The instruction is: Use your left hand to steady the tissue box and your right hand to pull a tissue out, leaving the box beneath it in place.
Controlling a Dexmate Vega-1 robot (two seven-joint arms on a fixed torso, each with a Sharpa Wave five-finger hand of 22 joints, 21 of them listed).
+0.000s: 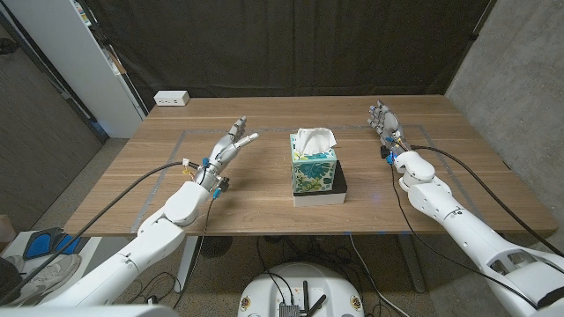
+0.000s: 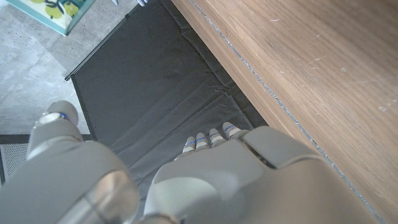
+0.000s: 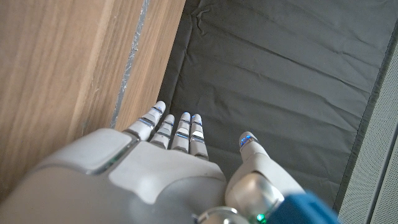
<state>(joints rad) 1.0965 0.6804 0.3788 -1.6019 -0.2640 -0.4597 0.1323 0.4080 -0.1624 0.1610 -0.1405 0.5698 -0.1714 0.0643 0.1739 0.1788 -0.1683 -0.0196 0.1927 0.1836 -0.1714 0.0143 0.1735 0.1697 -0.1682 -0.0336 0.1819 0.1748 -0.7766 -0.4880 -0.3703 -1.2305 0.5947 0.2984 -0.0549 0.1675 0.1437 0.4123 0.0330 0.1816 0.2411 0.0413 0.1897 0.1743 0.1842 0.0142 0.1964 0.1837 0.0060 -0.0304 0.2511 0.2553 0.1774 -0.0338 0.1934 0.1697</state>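
A teal flower-patterned tissue box (image 1: 315,167) stands mid-table on a flat white and black box (image 1: 328,191), with a white tissue (image 1: 313,139) sticking up from its top. A corner of the tissue box (image 2: 55,14) appears in the left wrist view. My left hand (image 1: 227,148) is left of the box and clear of it, fingers spread, holding nothing. My right hand (image 1: 384,122) is to the right and farther back, also apart from the box, fingers straight and empty. The wrist views look along the palms of my left hand (image 2: 211,168) and my right hand (image 3: 168,155).
The wooden table (image 1: 264,207) carries faint tape lines. A white power strip (image 1: 172,99) lies at its far left corner. A black curtain (image 1: 291,44) hangs behind the table, with a white cabinet (image 1: 97,62) at the left and a grey wall (image 1: 520,79) at the right.
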